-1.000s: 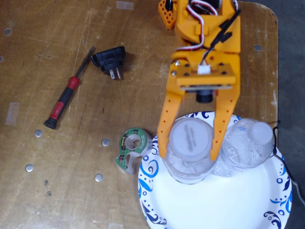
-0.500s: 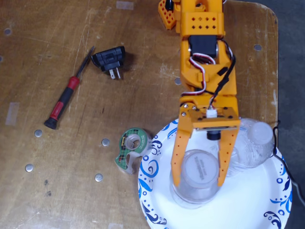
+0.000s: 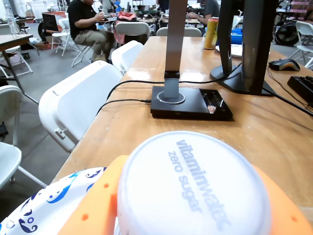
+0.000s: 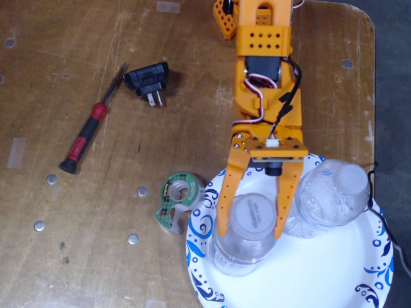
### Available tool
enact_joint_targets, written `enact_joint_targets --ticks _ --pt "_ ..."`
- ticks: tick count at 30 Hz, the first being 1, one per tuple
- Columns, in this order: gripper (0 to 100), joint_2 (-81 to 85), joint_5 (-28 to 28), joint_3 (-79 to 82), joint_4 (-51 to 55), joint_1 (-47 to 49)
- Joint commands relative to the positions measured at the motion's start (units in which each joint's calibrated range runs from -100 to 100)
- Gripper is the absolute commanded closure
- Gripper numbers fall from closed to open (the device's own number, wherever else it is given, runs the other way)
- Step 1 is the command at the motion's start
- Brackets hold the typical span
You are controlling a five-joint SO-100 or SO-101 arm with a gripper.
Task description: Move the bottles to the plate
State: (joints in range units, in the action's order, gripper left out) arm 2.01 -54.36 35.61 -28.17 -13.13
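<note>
Although both bottles already stand within the plate (image 4: 334,276), the task does not look quite closed out, because the gripper (image 4: 249,232) is clamped around one of them. In the fixed view its two orange fingers (image 4: 226,199) bracket the capped bottle (image 4: 252,217) at the plate's left side, with the pads pressed against the neck just under the cap, so I judge it a narrow, holding grip. The ribbed bottle (image 4: 329,196) sits just beside it, toward the plate's upper right edge, free of the arm and apparently delivered. What seems left is to let go of the held bottle and lift the arm clear without tipping either one.

Several things stay uncertain. Looking straight down, I cannot tell whether the held bottle's base rests on the plate or hangs slightly above it. The wrist view is filled at its lower middle by the white cap (image 3: 193,188), so the bottle's body and the contact of the fingers (image 3: 95,205) are hidden; only a sliver of the plate's blue-swirled rim (image 3: 49,200) shows at lower left. The plate's lower edge is cut off in the fixed view. A green tape dispenser (image 4: 176,200) touches or nearly touches the plate's left rim.
</note>
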Motion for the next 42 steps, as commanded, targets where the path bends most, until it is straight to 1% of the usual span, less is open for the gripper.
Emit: enact_joint_targets --ticks 1,7,10,13,19,25,28,32,42 --pt "93 0.3 0.0 0.3 -0.5 0.0" --pt "93 0.5 -0.1 0.9 -0.4 0.0" --pt "93 0.9 -0.1 0.2 1.7 0.1" --pt "92 0.9 -1.8 -0.3 2.5 0.2" --pt "92 0.9 -2.2 -1.9 2.7 0.5" --pt "78 0.3 -2.3 -5.6 2.8 2.8" --pt "75 0.3 -2.3 -6.2 2.8 3.4" --pt "73 0.3 -2.3 -6.2 2.8 3.5" --pt "73 0.7 -1.8 -6.2 2.8 2.5"
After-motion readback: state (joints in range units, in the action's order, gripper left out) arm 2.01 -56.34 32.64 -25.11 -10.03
